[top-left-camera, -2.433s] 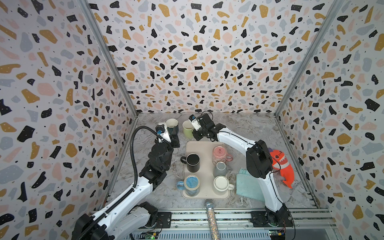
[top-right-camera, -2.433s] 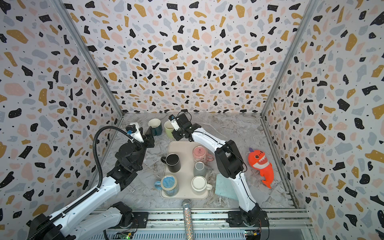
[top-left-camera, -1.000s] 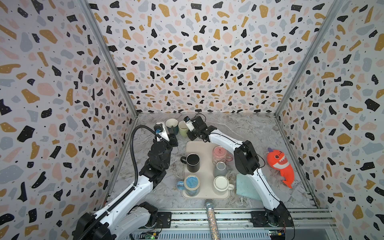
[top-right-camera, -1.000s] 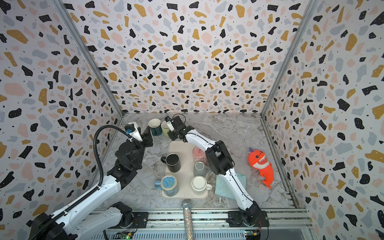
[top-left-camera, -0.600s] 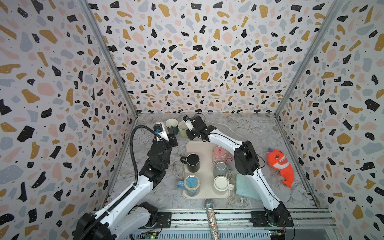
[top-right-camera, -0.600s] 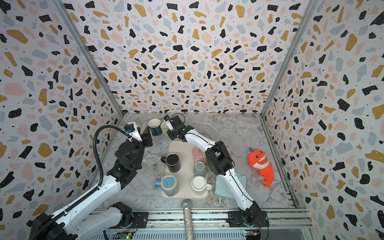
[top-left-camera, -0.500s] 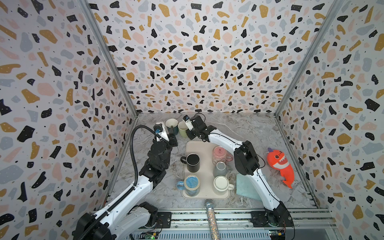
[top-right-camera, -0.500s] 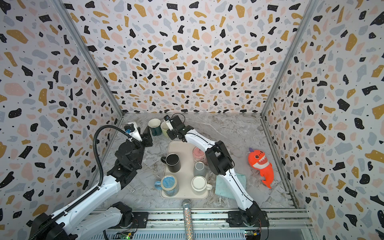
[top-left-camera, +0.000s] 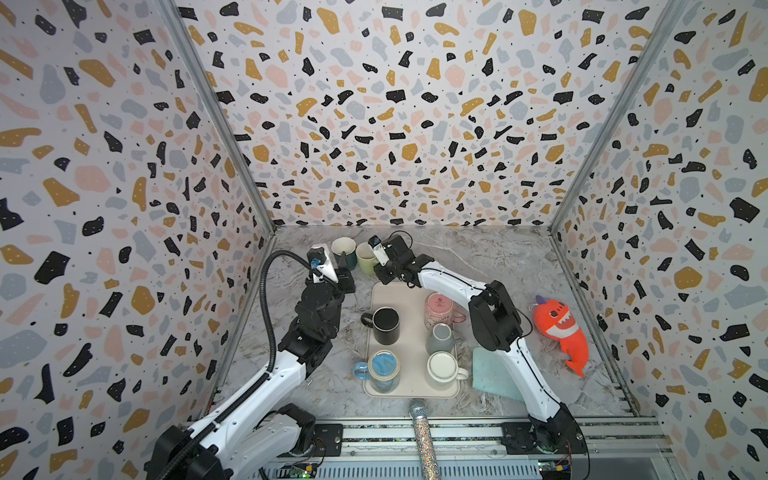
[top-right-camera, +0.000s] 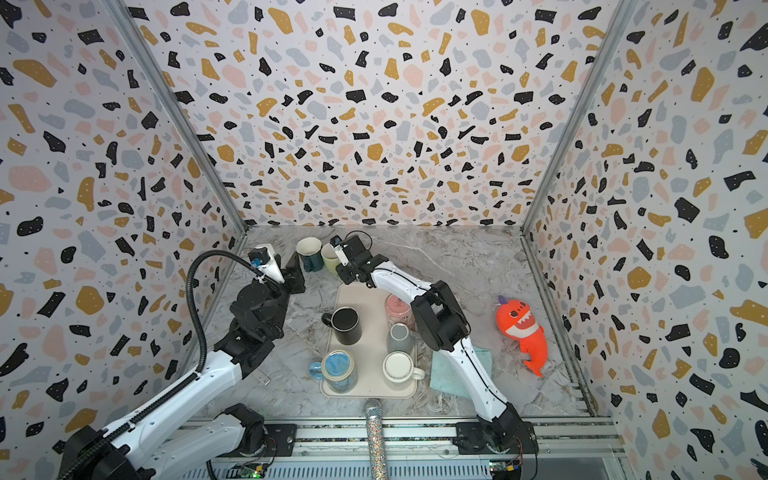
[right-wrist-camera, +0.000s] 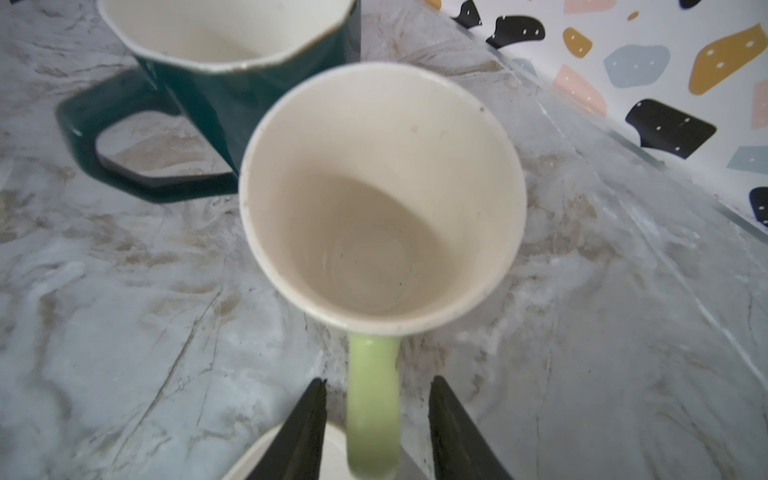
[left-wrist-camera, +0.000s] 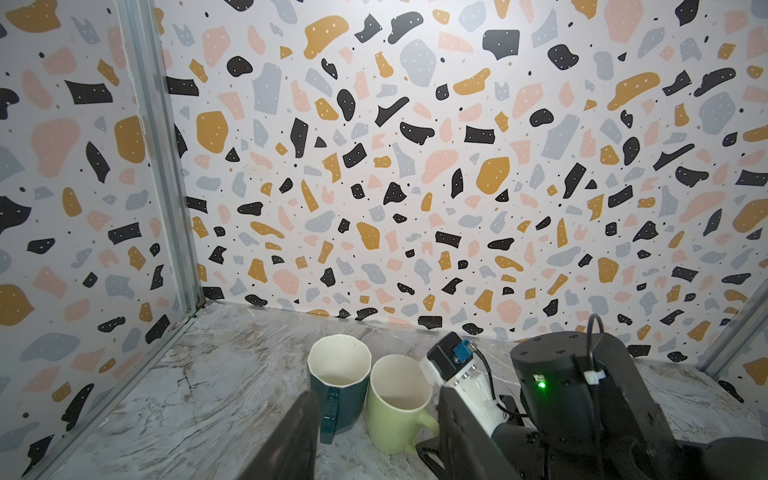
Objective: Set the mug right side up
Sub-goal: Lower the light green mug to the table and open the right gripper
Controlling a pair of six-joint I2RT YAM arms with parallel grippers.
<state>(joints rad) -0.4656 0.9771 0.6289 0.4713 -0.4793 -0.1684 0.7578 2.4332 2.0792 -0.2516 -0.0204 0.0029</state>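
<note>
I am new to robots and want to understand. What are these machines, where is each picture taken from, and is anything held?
These are two robot arms with two-finger grippers. Two pictures come from one overhead camera; two from cameras on the wrists. On the marble table stand a dark green mug and a light green mug, both upright, beyond a beige tray with a black mug, pink mug, grey mug, blue mug and white mug. An orange shark toy, a teal cloth and a glittery microphone lie nearby. The right gripper is open around the light green mug's handle, not touching it; the left gripper is open and empty.
</note>
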